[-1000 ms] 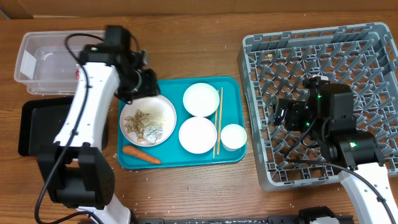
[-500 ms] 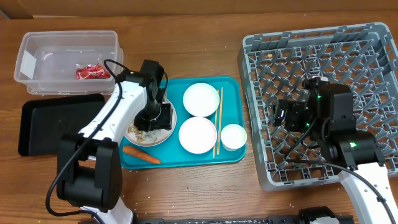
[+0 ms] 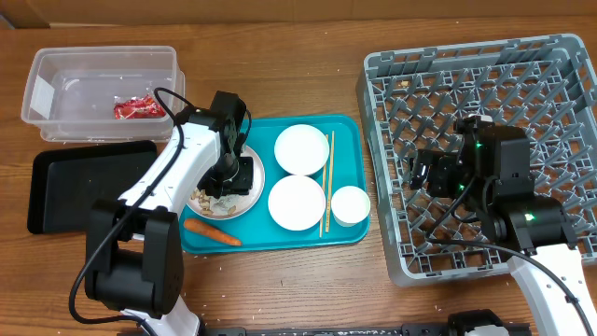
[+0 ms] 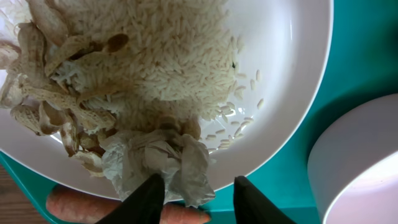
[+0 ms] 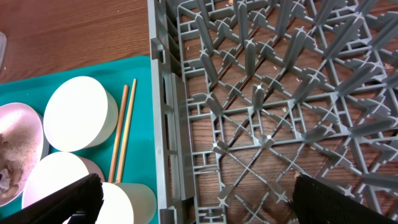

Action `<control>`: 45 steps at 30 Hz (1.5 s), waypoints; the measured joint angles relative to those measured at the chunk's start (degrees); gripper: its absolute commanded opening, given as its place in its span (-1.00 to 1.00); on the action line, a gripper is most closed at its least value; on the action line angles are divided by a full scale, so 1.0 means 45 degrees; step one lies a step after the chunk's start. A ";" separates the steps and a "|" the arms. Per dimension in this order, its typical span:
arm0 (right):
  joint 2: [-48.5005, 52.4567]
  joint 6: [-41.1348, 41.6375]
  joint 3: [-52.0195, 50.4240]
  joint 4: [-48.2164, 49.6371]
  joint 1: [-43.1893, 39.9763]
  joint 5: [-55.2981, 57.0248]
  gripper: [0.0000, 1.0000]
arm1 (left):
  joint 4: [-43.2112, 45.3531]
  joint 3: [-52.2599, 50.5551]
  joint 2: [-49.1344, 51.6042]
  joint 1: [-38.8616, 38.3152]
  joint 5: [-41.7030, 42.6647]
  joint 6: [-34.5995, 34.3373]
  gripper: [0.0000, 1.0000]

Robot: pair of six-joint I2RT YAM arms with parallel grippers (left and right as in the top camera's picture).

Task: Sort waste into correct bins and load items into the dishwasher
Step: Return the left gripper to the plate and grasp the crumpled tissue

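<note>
Left gripper [image 4: 198, 182] half-open, straddling the crumpled wrapper [image 4: 165, 163] on the plate [image 4: 292, 93] — seemingly not yet clamped.

**What you can't see at the plate**
Overhead, your left arm [image 3: 177, 163] covers part of the plate [image 3: 244, 198]. From the left wrist, the plate runs off the top and left edges, the carrot [image 4: 81, 208] and fingers [image 4: 149, 200] off the bottom, and a bowl [image 4: 360, 168] off the right. The right gripper [image 5: 196, 193] shows only as dark, blurred tips in the lower corners, and the cup [image 5: 127, 202] is cut off below.
</note>
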 measured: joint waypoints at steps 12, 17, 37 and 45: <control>0.0000 0.0005 0.0000 -0.0053 0.0000 -0.0005 1.00 | -0.0903 0.1651 0.0000 0.0000 -0.1530 -0.0005 0.29; 0.0000 0.0005 0.0000 -0.0083 0.0000 -0.0005 1.00 | -0.0651 0.1554 0.0000 0.0000 -0.1472 0.0000 0.38; 0.0000 0.0005 0.0000 -0.0087 0.0000 -0.0005 1.00 | 0.0646 -0.0563 0.0000 0.0000 -0.1171 -0.0301 -0.38; 0.0000 0.0005 0.0000 -0.0087 0.0000 -0.0005 1.00 | 0.0690 -0.0607 0.0000 0.0000 -0.1132 -0.0282 -0.92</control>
